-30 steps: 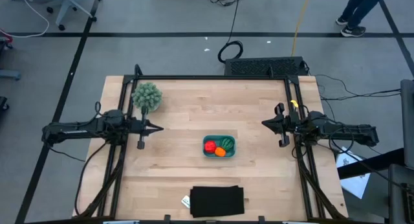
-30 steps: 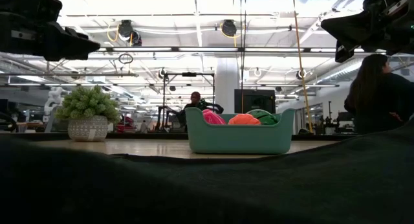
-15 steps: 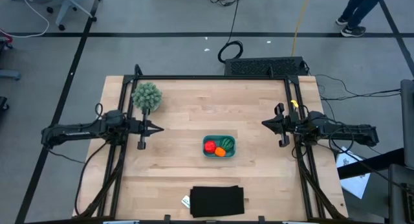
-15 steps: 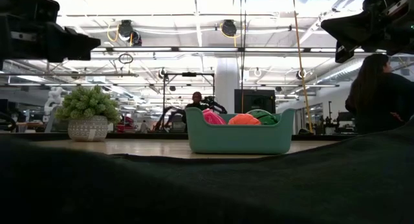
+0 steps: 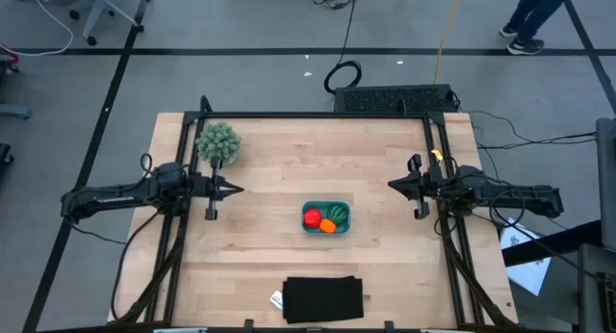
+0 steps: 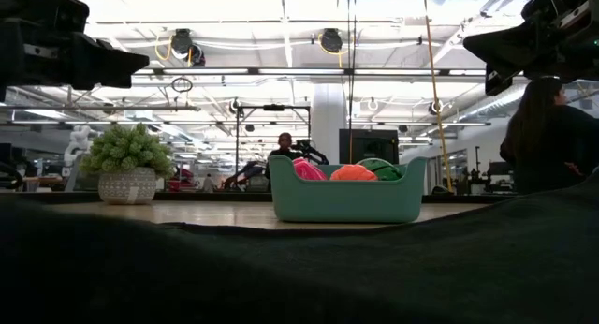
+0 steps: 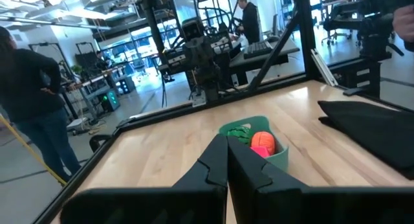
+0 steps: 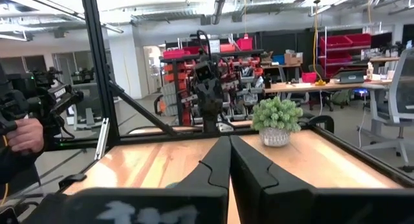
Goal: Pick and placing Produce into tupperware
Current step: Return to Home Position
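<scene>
- Your left gripper (image 5: 235, 189) hangs over the left side of the counter (image 5: 279, 160). Its fingers are clenched together and hold nothing.
- Your right gripper (image 5: 395, 185) hangs over the right side. Its fingers are clenched too, and they are empty.
- The tub (image 5: 326, 205) sits on the counter between the two grippers, well apart from both. It is a bit closer to the right fingers than to the left ones.
- Both sets of fingers point in toward the middle of the counter. The tub sits a little off that line, toward the front edge.
- Count the balls in the tub: three. There is one red ball (image 5: 312, 217), one green striped ball (image 5: 340, 213) and one orange ball (image 5: 328, 226).
- No ball touches any finger.
- You have one tub and two grippers.
- One fuzzy green bush (image 5: 218, 142) stands near the back left corner, just beside the left arm.
- One flat black mat (image 5: 323, 298) lies at the front edge. A tiny pale scrap lies by its corner, perhaps a tag, but it is too small to tell.
</scene>
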You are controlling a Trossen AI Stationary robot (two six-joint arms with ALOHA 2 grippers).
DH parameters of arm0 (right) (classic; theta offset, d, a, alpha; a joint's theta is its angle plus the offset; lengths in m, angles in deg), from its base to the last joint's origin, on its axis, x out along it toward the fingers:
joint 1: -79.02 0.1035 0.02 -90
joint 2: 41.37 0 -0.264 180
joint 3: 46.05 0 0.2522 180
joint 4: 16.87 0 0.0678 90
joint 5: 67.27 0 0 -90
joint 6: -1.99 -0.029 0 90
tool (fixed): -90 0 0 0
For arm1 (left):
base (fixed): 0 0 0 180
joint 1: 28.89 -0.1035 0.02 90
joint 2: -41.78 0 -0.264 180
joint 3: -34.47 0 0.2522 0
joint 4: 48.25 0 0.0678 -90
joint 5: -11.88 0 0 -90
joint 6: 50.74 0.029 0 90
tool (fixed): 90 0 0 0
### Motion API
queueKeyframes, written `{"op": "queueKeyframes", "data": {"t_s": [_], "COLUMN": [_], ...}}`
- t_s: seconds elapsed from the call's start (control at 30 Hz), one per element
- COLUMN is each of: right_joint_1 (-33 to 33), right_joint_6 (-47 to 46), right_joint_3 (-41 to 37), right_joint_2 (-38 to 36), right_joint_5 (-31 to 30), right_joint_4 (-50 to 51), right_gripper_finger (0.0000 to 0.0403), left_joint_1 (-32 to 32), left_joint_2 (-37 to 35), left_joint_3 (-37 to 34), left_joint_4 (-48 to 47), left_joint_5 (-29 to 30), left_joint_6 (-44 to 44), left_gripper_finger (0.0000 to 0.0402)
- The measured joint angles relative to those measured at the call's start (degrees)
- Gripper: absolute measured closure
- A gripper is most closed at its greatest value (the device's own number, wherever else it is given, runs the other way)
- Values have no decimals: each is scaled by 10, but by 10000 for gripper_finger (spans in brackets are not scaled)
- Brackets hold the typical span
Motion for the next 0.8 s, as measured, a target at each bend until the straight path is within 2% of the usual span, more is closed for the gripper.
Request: {"op": "queueKeyframes", "data": {"t_s": [0.4,0.8], "right_joint_1": [-1,-1], "right_joint_6": [-3,9], "right_joint_3": [-17,-17], "right_joint_2": [0,0], "right_joint_5": [-20,-16], "right_joint_4": [-21,-21], "right_gripper_finger": [403,403], "left_joint_1": [0,0], "left_joint_2": [8,19], "left_joint_3": [0,0], "left_joint_4": [2,-7], "left_joint_5": [7,57], "left_joint_6": [-9,-21], "left_gripper_finger": [401,385]}}
